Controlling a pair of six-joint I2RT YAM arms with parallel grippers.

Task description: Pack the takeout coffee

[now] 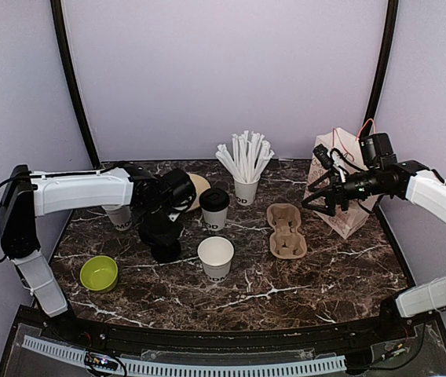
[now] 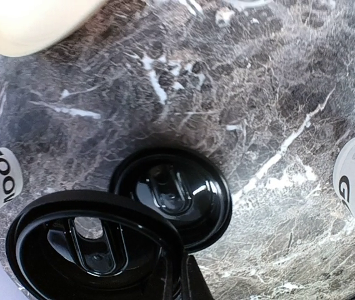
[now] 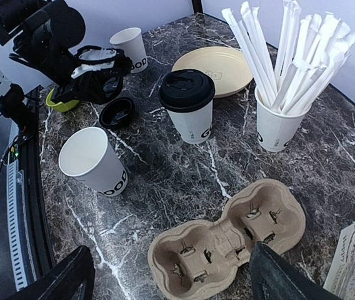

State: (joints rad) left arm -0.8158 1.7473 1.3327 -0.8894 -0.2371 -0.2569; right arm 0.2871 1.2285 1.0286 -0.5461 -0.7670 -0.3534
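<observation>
One takeout coffee (image 1: pixel 214 208) stands mid-table, a white lettered cup under a black lid; the right wrist view shows this same cup (image 3: pixel 188 106). My left gripper (image 2: pixel 180 275) is shut on the rim of a loose black lid (image 2: pixel 90 244), held just above a second black lid (image 2: pixel 171 197) lying on the marble. From above, the left gripper (image 1: pixel 162 236) points down left of the lidded cup. My right gripper (image 1: pixel 317 203) hovers open by the paper bag (image 1: pixel 341 192). Its fingers (image 3: pixel 59 281) straddle the view of the cardboard cup carrier (image 3: pixel 227 244).
A lidless white cup (image 1: pixel 216 258) stands near the front, another (image 1: pixel 118 216) behind the left arm. A cup of wrapped straws (image 1: pixel 246 184) and a tan plate (image 1: pixel 199 188) sit at the back. The carrier (image 1: pixel 286 230) lies right of centre, a green bowl (image 1: pixel 99 272) front left.
</observation>
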